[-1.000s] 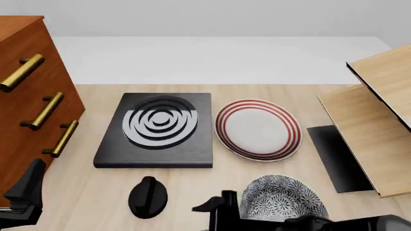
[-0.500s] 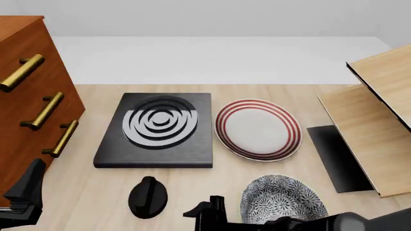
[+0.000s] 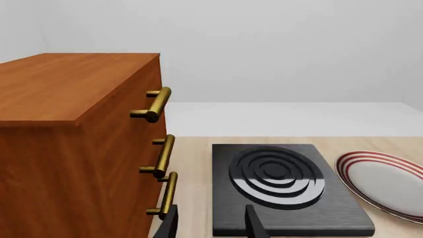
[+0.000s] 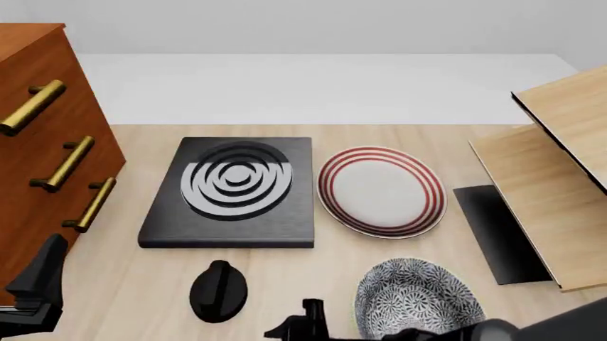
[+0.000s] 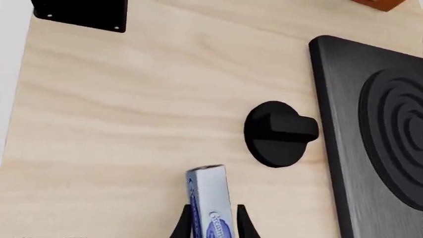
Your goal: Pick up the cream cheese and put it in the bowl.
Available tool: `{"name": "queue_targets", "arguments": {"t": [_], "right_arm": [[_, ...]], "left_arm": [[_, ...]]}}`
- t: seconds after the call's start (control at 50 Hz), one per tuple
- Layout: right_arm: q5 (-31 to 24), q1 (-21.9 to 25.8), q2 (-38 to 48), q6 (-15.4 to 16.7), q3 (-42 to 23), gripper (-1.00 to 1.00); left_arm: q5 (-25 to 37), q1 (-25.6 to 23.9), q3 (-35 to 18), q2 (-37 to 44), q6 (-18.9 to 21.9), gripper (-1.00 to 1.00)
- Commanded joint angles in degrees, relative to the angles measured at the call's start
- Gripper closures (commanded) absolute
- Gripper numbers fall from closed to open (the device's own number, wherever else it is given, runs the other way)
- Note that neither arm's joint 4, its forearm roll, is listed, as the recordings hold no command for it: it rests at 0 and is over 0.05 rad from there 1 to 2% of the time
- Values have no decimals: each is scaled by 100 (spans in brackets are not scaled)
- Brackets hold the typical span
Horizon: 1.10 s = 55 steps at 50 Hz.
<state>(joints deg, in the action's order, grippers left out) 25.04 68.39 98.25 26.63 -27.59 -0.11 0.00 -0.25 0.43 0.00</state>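
A: Where is the cream cheese sitting right now?

B: It is standing between the two fingers of the right gripper, above the wooden table, near the round black knob. The fingers are pressing its long sides, so I am judging it gripped.

A: Why is it being held end-out like that?

B: Probably so the narrow carton is dropping cleanly into the bowl, which is waiting just beside the right arm in the front view.

A: What is the carton looking like?

B: It is showing a silvery-grey face with blue oval logos and white lettering.

A: And the left gripper?

B: Its fingers are spread apart with nothing between them, pointing toward the stove plate beside the drawer cabinet. It is likely parking out of the way.
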Motion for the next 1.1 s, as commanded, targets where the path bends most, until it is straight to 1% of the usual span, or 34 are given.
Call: {"name": "queue_targets", "arguments": {"t": [0.02, 0.12, 0.14, 0.18, 0.28, 0.5, 0.54, 0.6, 0.68, 0.72, 0.74, 0.76, 0.78, 0.84, 0.92, 1.1], "right_arm": [[40, -69, 145, -76, -20, 100], [-69, -101, -87, 9, 13, 100], [-142, -153, -299, 62, 47, 100], [-170, -172, -386, 75, 62, 100], [-383, -310, -1003, 161, 158, 100], [-813, -525, -1970, 197, 258, 100], [-956, -528, -2232, 95, 231, 100], [-1042, -613, -2432, 108, 246, 100], [-1260, -767, -2897, -19, 239, 100], [-1283, -772, -2937, -14, 245, 100], [-1356, -880, -3135, -82, 261, 100], [-1360, -880, -3138, -82, 261, 100], [-1428, -982, -3315, -115, 280, 100], [-1515, -1053, -3523, -201, 280, 100], [-1716, -1282, -4005, -402, 288, 100], [-1976, -1644, -4636, -487, 435, 100]], "left_arm": [[0, 0, 0, 0, 0, -100], [0, 0, 0, 0, 0, -100], [0, 0, 0, 0, 0, -100], [0, 0, 0, 0, 0, -100], [0, 0, 0, 0, 0, -100], [0, 0, 0, 0, 0, -100], [0, 0, 0, 0, 0, -100], [0, 0, 0, 0, 0, -100], [0, 0, 0, 0, 0, -100], [0, 0, 0, 0, 0, -100], [0, 0, 0, 0, 0, -100], [0, 0, 0, 0, 0, -100], [0, 0, 0, 0, 0, -100], [0, 0, 0, 0, 0, -100], [0, 0, 0, 0, 0, -100], [0, 0, 0, 0, 0, -100]]}}
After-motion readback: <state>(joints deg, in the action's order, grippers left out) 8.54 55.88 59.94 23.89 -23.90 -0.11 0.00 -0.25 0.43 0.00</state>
